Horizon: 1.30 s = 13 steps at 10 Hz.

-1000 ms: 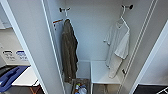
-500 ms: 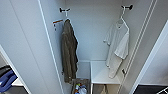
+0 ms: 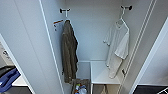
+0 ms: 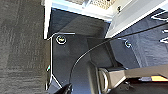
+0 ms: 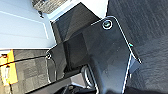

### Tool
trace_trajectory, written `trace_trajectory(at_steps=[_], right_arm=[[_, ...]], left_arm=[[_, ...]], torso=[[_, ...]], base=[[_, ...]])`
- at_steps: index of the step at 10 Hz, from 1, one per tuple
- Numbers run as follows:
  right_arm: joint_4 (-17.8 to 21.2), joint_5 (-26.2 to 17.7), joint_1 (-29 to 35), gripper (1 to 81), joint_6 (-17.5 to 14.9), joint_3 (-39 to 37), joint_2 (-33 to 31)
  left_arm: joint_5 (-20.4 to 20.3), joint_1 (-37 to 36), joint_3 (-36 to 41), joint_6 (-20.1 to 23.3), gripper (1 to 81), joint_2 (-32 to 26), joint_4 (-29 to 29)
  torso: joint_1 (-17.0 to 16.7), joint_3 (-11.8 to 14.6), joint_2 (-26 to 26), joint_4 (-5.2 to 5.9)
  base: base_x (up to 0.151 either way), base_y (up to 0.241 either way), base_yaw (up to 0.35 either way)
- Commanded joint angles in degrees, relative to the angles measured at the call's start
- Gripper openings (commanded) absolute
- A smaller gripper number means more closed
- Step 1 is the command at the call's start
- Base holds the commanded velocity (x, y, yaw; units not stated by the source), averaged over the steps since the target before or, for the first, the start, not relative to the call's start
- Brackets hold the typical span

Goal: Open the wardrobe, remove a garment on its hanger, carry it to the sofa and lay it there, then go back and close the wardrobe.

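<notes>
1. The wardrobe stands open in the head view, its two white doors swung out to either side and its white interior showing.
2. The garment, a white short-sleeved T-shirt, hangs inside on the right, on the hanger, whose curved hook sits over a dark side hook high on the right wall.
3. An olive-brown coat hangs on the left from another hook, well apart from the T-shirt.
4. A low white shelf sits beneath the T-shirt, whose lower hem hangs just above it.
5. A basket with coloured contents stands at the wardrobe's bottom, below the coat.
6. Something blue lies at the far left, outside the wardrobe.
7. The wrist views look down on dark grey carpet and the white lower edge of the wardrobe.
8. I cannot tell whether either end effector is apart or together.
</notes>
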Motion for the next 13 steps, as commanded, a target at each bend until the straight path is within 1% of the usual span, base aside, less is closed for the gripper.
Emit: trace_trajectory(at_steps=[1, 2, 4, 5, 7, 9, 10, 11, 13], right_arm=[[-0.5, -5.6, 0.0, 81.1, -0.7, -3.7, 1.5], [-2.6, -6.0, -0.6, 81.1, -0.6, -6.1, 3.5], [-5.9, -8.2, -0.8, 81.1, -0.6, -11.1, 7.3], [-8.3, -9.8, -0.9, 81.1, -0.7, -15.0, 10.1], [-11.9, -10.6, -1.3, 81.1, -0.6, -22.0, 14.8], [-15.1, -10.0, -1.9, 81.1, -0.6, -28.6, 19.3], [-15.4, -9.9, -1.9, 81.1, -0.6, -32.5, 21.7], [-15.5, -9.9, -1.9, 81.1, -0.6, -34.5, 23.0], [-15.9, -9.9, -1.9, 81.1, -0.7, -35.8, 24.2]], left_arm=[[6.6, 0.6, -3.7, -0.7, 81.1, 2.4, 1.6], [7.5, 0.6, -5.3, -0.7, 81.1, 3.8, 1.6], [8.2, 0.7, -7.1, -0.7, 81.1, 5.3, 1.6], [8.6, 0.7, -7.9, -0.7, 81.1, 6.1, 1.6], [10.4, 0.7, -8.2, -0.6, 81.1, 6.7, 1.6], [10.6, 0.7, -8.2, -0.6, 81.1, 7.0, 1.6], [11.4, 0.7, -8.2, -0.6, 81.1, 7.4, 1.5], [11.8, 0.7, -8.2, -0.4, 81.1, 7.7, 1.5], [12.0, 0.7, -8.2, -0.1, 81.1, 8.2, 1.5]], torso=[[0.0, 0.0, 0.0, 0.00], [0.0, 0.0, 0.0, 0.00], [0.0, 0.0, 0.0, 0.00], [0.0, 0.0, 0.0, 0.00], [-0.1, 0.0, 0.0, 0.00], [-0.1, 0.0, 0.0, 0.00], [-0.1, 0.0, 0.0, 0.00], [-0.1, 0.0, 0.0, 0.00], [0.0, 0.0, 0.0, 0.00]], base=[[0.000, 0.000, 0.000], [0.000, 0.000, 0.000], [0.000, 0.000, 0.000], [0.000, 0.000, 0.000], [0.000, 0.000, 0.000], [0.000, 0.000, 0.000], [-0.063, 0.000, 0.000], [-0.077, 0.000, 0.000], [-0.101, 0.000, 0.000]])
